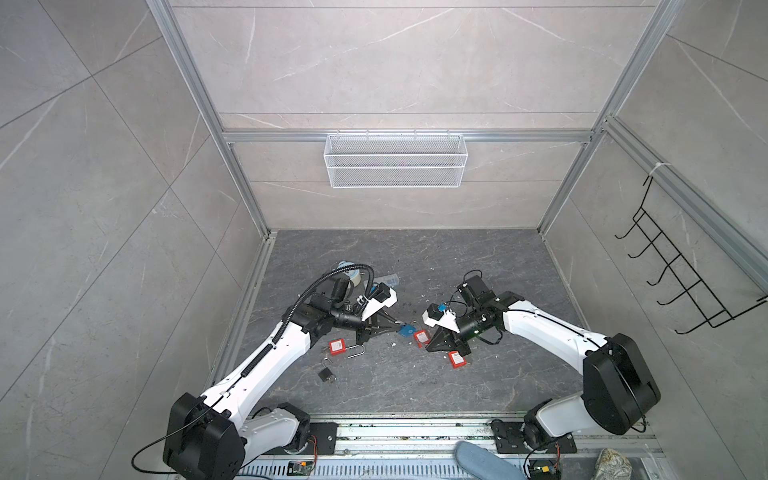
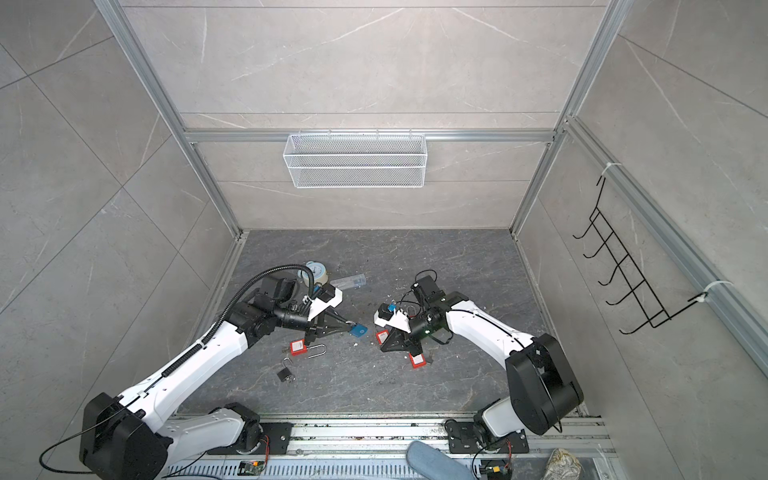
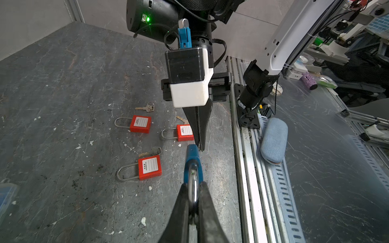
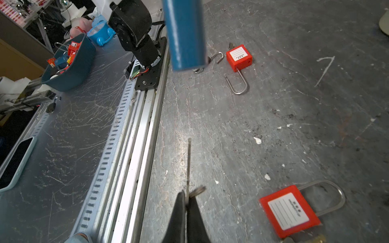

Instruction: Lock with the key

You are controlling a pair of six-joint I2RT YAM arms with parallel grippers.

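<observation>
Clamped tight on the key (image 4: pixel 189 162), my right gripper (image 4: pixel 186 198) faces the blue padlock (image 4: pixel 184 35) my closed left gripper (image 3: pixel 193 186) holds up by its shackle (image 3: pixel 192 178); an off-line push may swing it aside.

Dark stone tabletop (image 1: pixel 415 270) bears red padlocks (image 3: pixel 140 123), loose keys (image 3: pixel 145 108), a small black padlock (image 1: pixel 326 375).

Top views look steeply down over the table (image 1: pixel 457 257); close wrist views share the blue padlock (image 3: pixel 192 160).
</observation>
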